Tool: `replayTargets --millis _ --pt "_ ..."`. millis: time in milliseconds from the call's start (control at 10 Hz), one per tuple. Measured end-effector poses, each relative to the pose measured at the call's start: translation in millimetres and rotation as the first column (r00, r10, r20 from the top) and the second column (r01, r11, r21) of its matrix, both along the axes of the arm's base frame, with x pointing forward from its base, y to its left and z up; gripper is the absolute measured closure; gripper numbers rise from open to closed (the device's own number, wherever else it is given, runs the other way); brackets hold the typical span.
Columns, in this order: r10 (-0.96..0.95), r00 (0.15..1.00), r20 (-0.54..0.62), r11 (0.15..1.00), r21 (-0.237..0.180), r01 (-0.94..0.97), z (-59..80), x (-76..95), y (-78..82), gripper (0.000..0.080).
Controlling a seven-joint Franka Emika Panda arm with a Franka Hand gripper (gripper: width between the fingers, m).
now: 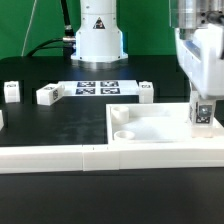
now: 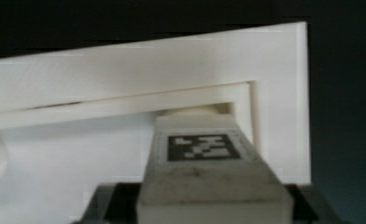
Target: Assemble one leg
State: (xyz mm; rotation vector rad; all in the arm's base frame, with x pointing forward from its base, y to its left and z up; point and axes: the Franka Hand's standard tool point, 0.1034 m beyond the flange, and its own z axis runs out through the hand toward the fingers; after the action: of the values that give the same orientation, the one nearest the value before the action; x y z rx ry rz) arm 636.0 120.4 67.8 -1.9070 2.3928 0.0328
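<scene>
Leg (image 2: pixel 205 165), the small chunky white block with its black-and-white tag facing the wrist camera, sits clamped in the gripper (image 2: pixel 201 205), whose dark fingers (image 2: pixel 112 203) show on either side of it, closed on its flanks. In the exterior view the gripper (image 1: pixel 202 112) hangs over the near right corner of the white panel (image 1: pixel 150 127) at the exterior view's right, with the leg (image 1: pixel 202 113) held upright, its long axis running down toward the panel.

What the coming move seems to turn on is the line from the leg's lower end to the corner beneath it. From the wrist view the leg points into the panel's (image 2: pixel 91 85) raised corner rim, close to it; whether its end already touches the panel I cannot tell. The nearest round socket (image 1: pixel 124 132) visible in the exterior view lies well toward that view's left, away from the leg.

Further out, three more loose legs (image 1: pixel 50 95) lie apart on the black table (image 1: pixel 40 125), and the marker board (image 1: pixel 97 87) lies before the arm's base (image 1: pixel 98 40).
</scene>
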Motion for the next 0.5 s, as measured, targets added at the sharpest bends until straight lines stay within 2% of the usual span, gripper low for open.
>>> replayTargets --millis 300,500 --pt "-0.127 0.992 -0.009 0.992 0.016 0.128 0.2 0.1 0.4 0.0509" --pt "-0.086 0.996 -0.006 0.996 0.019 0.086 -0.1 -0.3 2.9 0.0255"
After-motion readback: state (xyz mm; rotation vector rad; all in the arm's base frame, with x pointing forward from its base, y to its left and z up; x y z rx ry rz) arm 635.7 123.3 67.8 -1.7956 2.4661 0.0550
